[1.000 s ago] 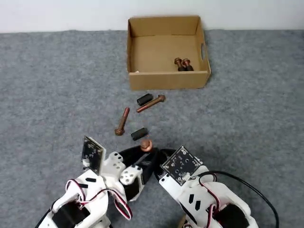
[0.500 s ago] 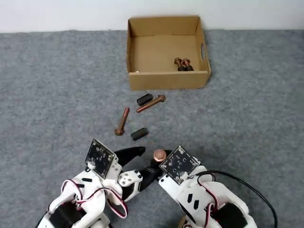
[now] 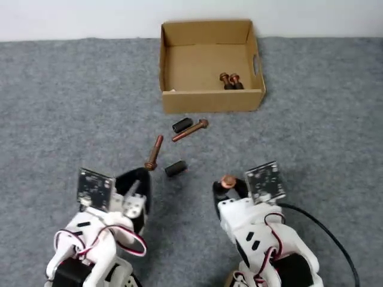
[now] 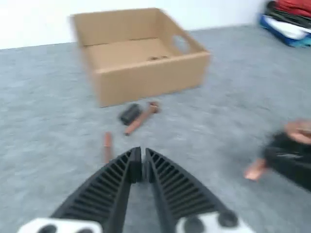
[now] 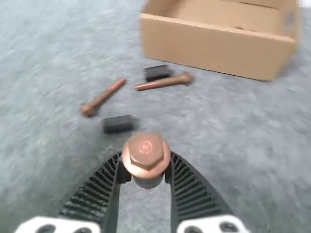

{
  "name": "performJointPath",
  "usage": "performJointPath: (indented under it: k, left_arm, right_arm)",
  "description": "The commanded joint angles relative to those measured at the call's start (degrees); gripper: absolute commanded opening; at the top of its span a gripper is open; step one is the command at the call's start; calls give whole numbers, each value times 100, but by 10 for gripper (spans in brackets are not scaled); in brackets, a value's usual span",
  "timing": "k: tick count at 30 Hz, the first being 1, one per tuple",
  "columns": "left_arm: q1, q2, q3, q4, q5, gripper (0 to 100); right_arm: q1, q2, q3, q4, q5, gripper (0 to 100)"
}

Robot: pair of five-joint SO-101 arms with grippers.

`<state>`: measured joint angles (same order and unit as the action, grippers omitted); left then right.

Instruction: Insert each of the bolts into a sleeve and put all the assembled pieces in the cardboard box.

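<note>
Bolt (image 5: 146, 151) nearest the arms stands head up, pinched in the right gripper (image 3: 228, 183) well above the carpet (image 3: 311, 131), probably held that way for carrying to the box. The left gripper (image 4: 142, 167) moves away to the left with its claw pressed together on nothing. Beyond them a loose bolt (image 3: 154, 152) lies near a sleeve (image 3: 175, 168), then another sleeve (image 3: 182, 125) just beside another bolt (image 3: 191, 130), handy pairs for joining. Farthest off, the cardboard box (image 3: 209, 101) holds 2 assembled pieces (image 3: 231, 81) by its slotted wall.
</note>
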<state>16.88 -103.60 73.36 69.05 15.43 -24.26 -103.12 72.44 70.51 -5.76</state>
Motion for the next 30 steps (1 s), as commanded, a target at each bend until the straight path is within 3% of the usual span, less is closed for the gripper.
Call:
performJointPath:
  k: [1, 6, 9, 15, 24, 30]
  left_arm:
    - [-677, -62, 40, -290, -53, 4]
    - [-1240, -62, 936, -756, -44, 5]
    - [-1275, -62, 1314, -730, -35, 5]
    - [-1284, -62, 1982, -818, -18, 5]
    - [-1292, -53, 2308, -1099, -18, 5]
    - [-1292, -53, 2308, -1099, -53, 5]
  right_arm:
    - [400, -22, -79, -127, -273, 8]
    - [523, 242, -123, 277, -905, 8]
    - [549, 804, -448, 259, -949, 8]
    - [523, 2545, -1574, 233, -1820, 8]
    - [549, 4664, -2927, -716, -1793, 8]
    - [593, 5631, -3147, -2088, -1020, 8]
